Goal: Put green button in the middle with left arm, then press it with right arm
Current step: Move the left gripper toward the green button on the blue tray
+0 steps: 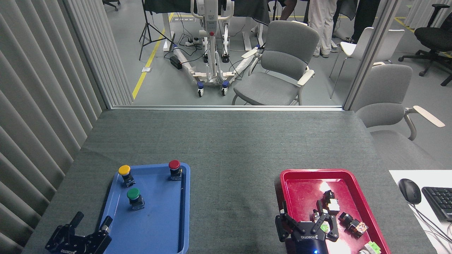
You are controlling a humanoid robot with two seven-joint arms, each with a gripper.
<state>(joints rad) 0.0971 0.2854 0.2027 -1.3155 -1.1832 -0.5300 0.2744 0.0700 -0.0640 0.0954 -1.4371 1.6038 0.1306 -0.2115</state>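
Observation:
The green button (134, 197) stands upright in the blue tray (155, 225) at the table's near left, below the yellow one and left of the tray's middle. My left gripper (92, 220) sits at the bottom left, just outside the tray's left rim, open with nothing between its fingers, a short way below and left of the green button. At the bottom, over the near left part of the red tray (300, 183), my right gripper (305, 218) has its fingers spread open and holds nothing.
A yellow button (125, 174) and a red button (174, 168) stand at the far end of the blue tray. Small dark switch parts (348, 220) lie in the red tray. A mouse (409, 190) and keyboard (439, 203) sit at the right edge.

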